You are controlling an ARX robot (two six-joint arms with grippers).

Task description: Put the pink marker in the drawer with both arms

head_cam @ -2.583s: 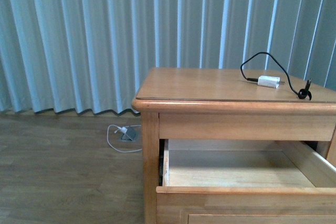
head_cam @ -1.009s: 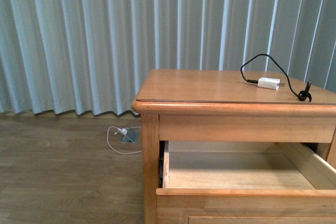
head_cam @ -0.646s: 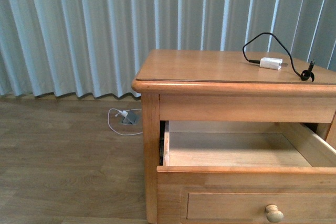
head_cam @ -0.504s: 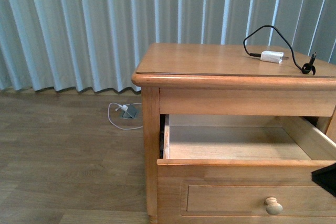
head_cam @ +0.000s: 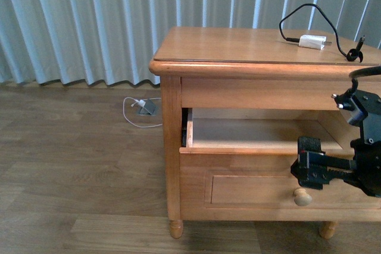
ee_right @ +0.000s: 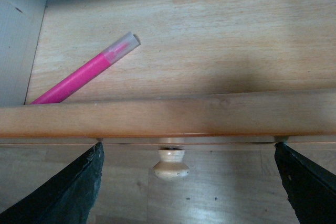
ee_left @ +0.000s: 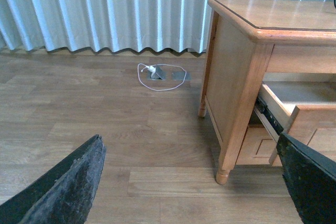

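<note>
**Marker (ee_right: 86,72) in drawer (ee_right: 220,114), both grippers empty**

Lies slantwise on the drawer floor, tail end hidden behind the front board near the corner with one side wall, cap (ee_right: 124,45) aimed toward the middle. Looks light, stiff and smooth, and round enough to roll. If moved at all, best pinched across the pink barrel (ee_right: 68,83), not the cap. Probably needs no further handling.

Right gripper (ee_right: 187,146) just outside the front board, fingers spread wide on nothing, knob (ee_right: 169,164) between them. Left gripper (ee_left: 189,140) likewise spread and empty, out over the floor (ee_left: 105,108), well off the left front corner of the nightstand (head_cam: 238,46). Corded white charger (head_cam: 312,41) near the top's back right corner.

Seemingly only closing left. Push gently, to avoid rolling.
</note>
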